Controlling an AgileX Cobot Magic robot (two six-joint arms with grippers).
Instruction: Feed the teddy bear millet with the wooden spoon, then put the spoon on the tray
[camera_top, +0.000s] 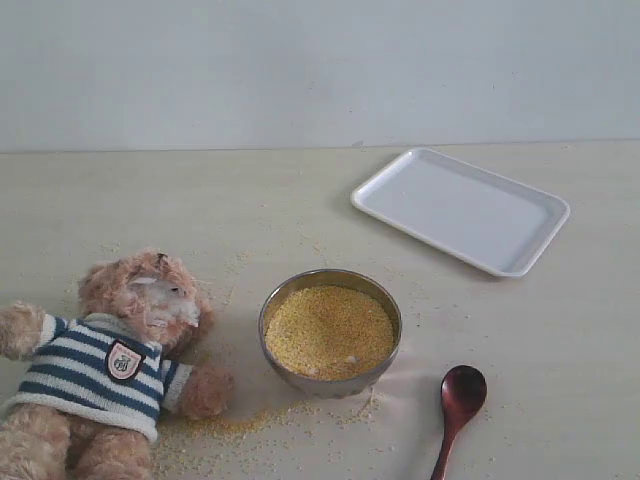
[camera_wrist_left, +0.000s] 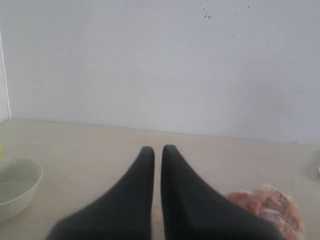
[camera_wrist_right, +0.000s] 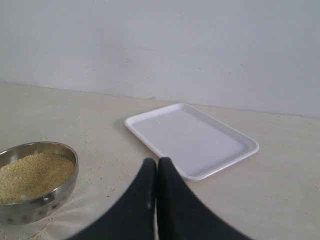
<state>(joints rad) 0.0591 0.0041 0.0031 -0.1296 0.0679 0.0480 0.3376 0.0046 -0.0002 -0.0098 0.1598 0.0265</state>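
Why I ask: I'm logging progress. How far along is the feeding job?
Nothing looks done yet. The dark reddish-brown wooden spoon lies on the table beside the round steel bowl of yellow millet, and the flat white rectangular tray holds nothing. Nothing is in hand: left claw and right claw are shut, empty. Left: grasp spoon, scoop, feed the fluffy light-brown teddy bear, tray the spoon.

Table (camera_top: 300, 200): teddy bear (camera_top: 110, 360), bowl (camera_top: 322, 384), wooden spoon (camera_top: 461, 398), tray (camera_top: 460, 210), loose millet (camera_top: 230, 425).

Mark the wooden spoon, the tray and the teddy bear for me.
wooden spoon (camera_top: 464, 389), exterior view, on its round bowl.
tray (camera_top: 462, 208), exterior view, on its bare floor.
teddy bear (camera_top: 95, 365), exterior view, on its striped sweater.
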